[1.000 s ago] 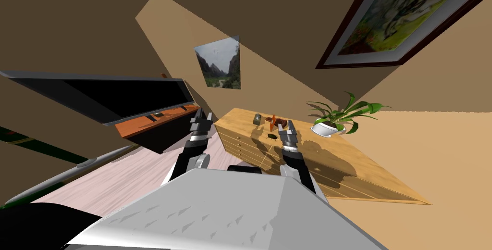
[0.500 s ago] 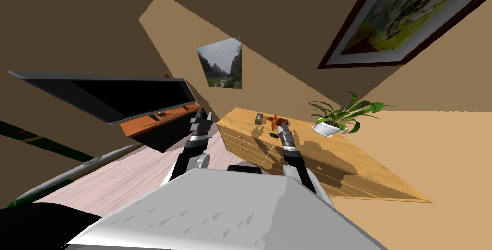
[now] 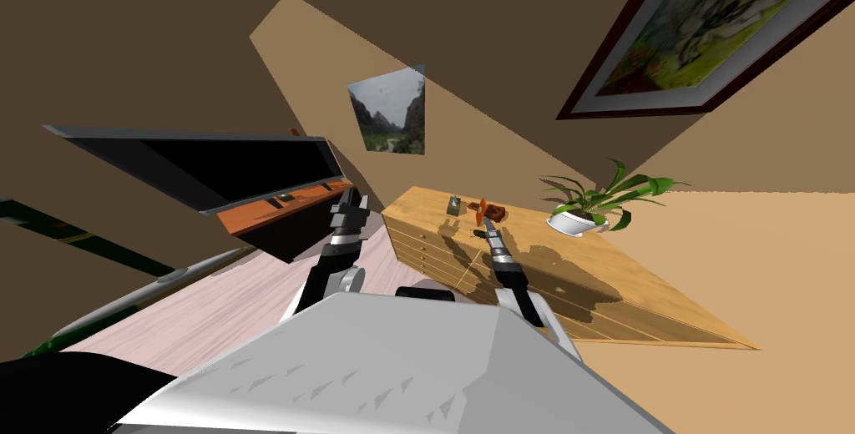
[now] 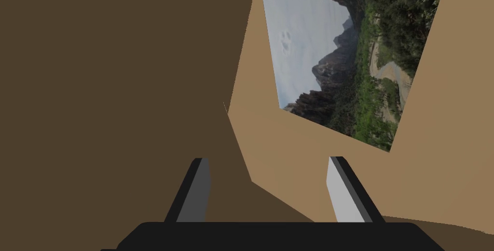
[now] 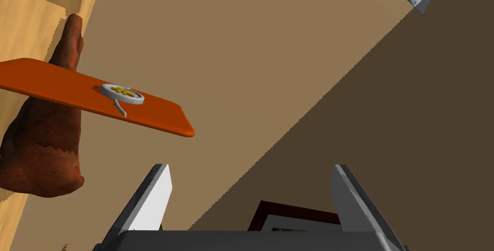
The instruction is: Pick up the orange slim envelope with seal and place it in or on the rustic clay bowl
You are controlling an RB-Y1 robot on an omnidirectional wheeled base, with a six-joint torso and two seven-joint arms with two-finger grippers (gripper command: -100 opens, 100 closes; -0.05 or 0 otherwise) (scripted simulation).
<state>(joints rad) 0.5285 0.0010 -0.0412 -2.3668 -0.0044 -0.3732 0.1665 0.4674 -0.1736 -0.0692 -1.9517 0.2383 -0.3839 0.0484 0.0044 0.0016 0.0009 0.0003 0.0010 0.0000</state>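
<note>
— Where's the envelope?
— Mid-frame in the head view, on the wooden dresser point(image 3: 534, 262). The orange envelope point(image 5: 72, 89) seems to stand upright in front of the reddish clay bowl point(image 5: 43, 156).
— Which pincer is nearer?
— The right pincer point(image 5: 251, 167), spread wide and empty. The envelope lies outside its gap, long axis slanting off sideways. The left pincer point(image 4: 268, 159) is also wide, left of centre.

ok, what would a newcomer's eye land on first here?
The bright orange envelope with its grey seal, standing upright in front of the reddish-brown bowl on the wooden dresser. Just short of it, the right gripper has its fingers open and empty. The green potted plant further along the dresser also stands out.
</note>
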